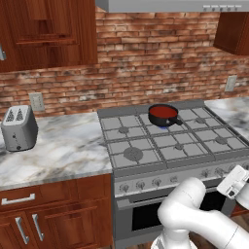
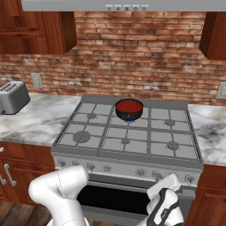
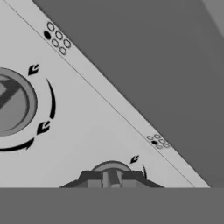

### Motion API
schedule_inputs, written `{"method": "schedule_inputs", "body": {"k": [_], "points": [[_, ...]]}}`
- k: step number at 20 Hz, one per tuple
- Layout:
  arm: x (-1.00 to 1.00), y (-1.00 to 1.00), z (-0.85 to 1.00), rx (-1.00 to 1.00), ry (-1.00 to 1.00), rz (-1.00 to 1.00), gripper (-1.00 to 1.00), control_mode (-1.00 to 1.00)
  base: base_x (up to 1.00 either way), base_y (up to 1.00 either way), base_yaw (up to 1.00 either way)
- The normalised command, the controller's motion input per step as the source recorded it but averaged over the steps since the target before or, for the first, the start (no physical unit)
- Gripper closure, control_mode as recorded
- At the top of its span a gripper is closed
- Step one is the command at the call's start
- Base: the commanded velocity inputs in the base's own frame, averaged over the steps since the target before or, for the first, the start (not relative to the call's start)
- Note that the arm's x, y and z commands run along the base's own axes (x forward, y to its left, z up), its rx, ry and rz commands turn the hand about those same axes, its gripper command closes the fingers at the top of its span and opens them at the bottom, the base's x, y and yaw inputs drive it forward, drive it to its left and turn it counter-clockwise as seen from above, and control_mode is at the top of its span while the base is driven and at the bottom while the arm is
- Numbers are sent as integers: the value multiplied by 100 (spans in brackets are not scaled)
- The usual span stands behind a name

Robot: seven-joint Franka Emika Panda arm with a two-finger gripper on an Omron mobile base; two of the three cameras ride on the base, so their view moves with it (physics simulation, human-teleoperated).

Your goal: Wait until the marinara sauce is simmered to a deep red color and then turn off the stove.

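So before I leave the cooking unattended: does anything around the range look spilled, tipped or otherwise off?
Nothing stands out. The small black pan sits upright on its rear grate of the stove, the marinara sauce stays inside it, and the toaster stands upright on the counter.

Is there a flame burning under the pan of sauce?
Yes, a small blue flame glows beneath the small black pan holding the marinara sauce on the stove.

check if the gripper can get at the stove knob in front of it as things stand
Probably yes. In the hand view the shut gripper sits right at a knob on the stove front panel, with nothing between them. It would likely need to open first to grasp and turn it.
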Motion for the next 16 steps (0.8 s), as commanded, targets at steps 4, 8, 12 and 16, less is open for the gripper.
{"method": "schedule_inputs", "body": {"k": [4, 8, 12, 16], "points": [[0, 0, -1, 28, 6, 0, 100, -100, 0, 0, 0], [0, 0, 0, 28, 7, 0, 100, -100, 0, 0, 0], [0, 0, -1, 28, 7, 0, 100, -100, 0, 0, 0], [0, 0, 0, 26, 8, 0, 100, -100, 0, 0, 0]]}}
